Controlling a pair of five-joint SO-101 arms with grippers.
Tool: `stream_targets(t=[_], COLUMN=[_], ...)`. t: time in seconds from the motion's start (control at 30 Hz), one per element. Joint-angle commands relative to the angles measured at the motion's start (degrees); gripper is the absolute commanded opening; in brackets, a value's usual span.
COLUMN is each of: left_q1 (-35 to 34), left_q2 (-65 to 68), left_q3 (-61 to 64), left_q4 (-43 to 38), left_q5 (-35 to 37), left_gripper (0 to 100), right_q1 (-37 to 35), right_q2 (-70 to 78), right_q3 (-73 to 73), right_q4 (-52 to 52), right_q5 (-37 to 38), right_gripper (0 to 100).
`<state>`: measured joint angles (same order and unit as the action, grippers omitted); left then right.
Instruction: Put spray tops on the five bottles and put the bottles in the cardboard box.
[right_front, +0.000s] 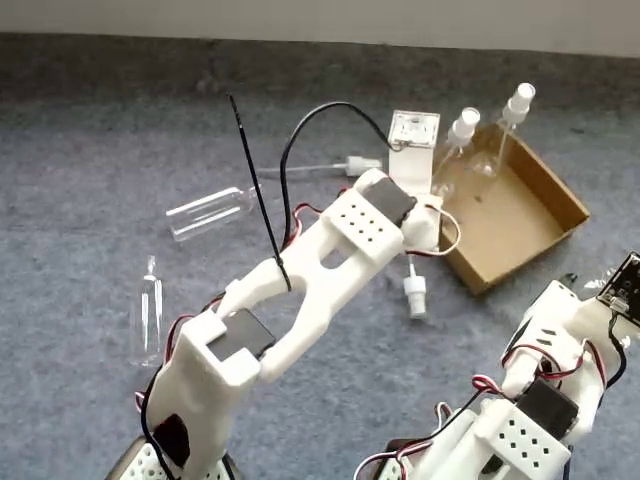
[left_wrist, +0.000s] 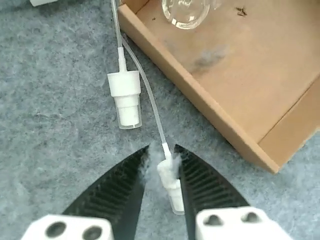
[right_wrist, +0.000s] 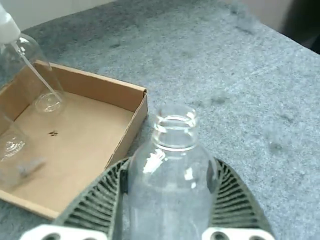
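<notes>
My left gripper is shut on a white spray top lying on the carpet beside the cardboard box; its thin tube runs toward the box's corner. A second spray top lies right beside it, and appears as spray top in the high view. The left gripper sits at the near left corner of the box. Two capped bottles stand in the box. My right gripper is shut on an upright open-necked bottle near the box.
Two clear bottles lie on the grey carpet at the left. Another spray top with its tube lies behind the left arm, near a small white square object. The right arm stands at the lower right.
</notes>
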<state>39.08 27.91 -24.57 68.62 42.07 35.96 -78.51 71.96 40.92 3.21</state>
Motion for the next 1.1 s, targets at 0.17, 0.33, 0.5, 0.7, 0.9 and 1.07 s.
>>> stream_targets(t=[0.17,0.33,0.5,0.7,0.9,1.07], left_q1=[0.8,2.4,6.1,7.5,7.3,7.3], left_q2=[0.0,0.0,0.0,0.4,5.9,7.5], left_q3=[-3.3,-3.3,-2.9,-2.9,-3.0,-3.3], left_q4=[0.0,-0.1,-0.1,-0.3,-4.0,-3.9], left_q5=[6.9,9.1,9.1,9.1,9.1,9.1], left_gripper=[5,5,5,5,5,5], right_q1=[0.7,1.0,1.0,5.2,6.1,6.1], right_q2=[-0.8,-1.0,-1.0,-1.0,-1.0,-1.0], right_q3=[-0.7,-0.7,-0.7,-0.8,-0.7,-0.7], right_q4=[-6.5,-6.5,-6.5,-6.6,-6.7,-6.7], right_q5=[-0.3,-0.2,-0.1,-0.3,-0.4,-0.4], right_gripper=[10.8,10.8,10.8,10.8,10.8,10.8])
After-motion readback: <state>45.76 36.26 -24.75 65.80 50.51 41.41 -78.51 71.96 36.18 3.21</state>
